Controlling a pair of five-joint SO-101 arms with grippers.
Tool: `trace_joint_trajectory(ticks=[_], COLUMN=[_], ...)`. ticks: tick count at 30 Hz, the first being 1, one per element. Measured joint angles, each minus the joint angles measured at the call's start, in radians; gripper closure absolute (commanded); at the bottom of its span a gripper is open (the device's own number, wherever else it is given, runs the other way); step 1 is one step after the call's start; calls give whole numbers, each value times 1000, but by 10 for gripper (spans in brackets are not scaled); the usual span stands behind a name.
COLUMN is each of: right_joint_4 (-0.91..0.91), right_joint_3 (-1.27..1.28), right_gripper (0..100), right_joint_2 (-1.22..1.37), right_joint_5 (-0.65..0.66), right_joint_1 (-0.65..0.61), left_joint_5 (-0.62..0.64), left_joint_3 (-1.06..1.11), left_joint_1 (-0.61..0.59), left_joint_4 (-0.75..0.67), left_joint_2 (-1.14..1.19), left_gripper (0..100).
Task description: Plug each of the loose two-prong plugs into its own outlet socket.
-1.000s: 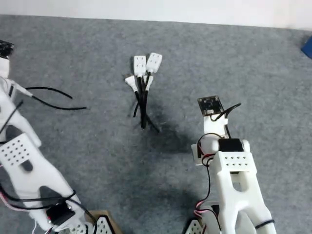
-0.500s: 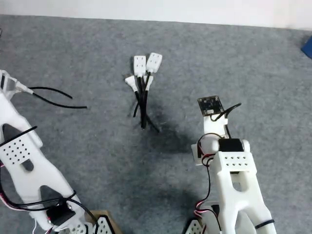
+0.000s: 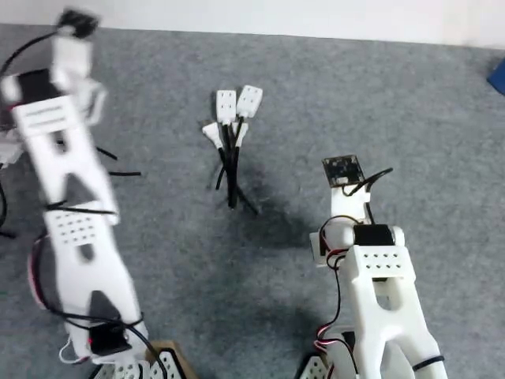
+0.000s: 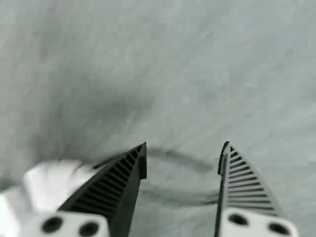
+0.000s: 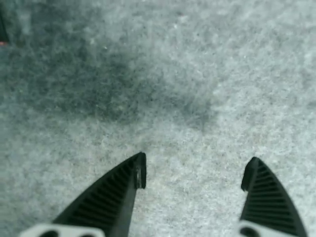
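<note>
Count from the high view.
- White rectangular socket blocks point(image 3: 226, 105): 3.
- Smaller white two-prong plugs point(image 3: 211, 131): 2 can be made out.
- Thin black cords point(image 3: 230, 178) running off these: bundled and crossing, so the number cannot be resolved.
- White plastic robot arms point(image 3: 383, 284): 2.
- Blue object point(image 3: 498, 76), cut off by the frame edge: 1.
- Grey carpeted table surface point(image 3: 442, 134): 1.

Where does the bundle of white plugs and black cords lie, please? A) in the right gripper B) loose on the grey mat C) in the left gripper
B: the bundle lies on the grey mat, held by nothing, while the left gripper and right gripper stand open.
</note>
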Motion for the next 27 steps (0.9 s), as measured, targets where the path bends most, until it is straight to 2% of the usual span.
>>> trace_joint_trajectory(ticks=[3,6,10,15,27], right_joint_4=[-6,-9,-9,-9,-9], right_joint_3=[0,0,3,3,31], right_gripper=[692,692,692,692,692], right_joint_2=[0,0,0,0,-9], right_joint_5=[-34,-43,-43,-43,-43], right_joint_1=[0,0,0,0,0], left_joint_5=[126,259,370,410,388], left_joint_3=[8,101,267,394,400], left_joint_1=[173,339,477,493,488], left_joint_4=[-58,-196,-399,-563,-704], left_joint_2=[-11,2,49,109,232], left_gripper=[767,766,766,767,769])
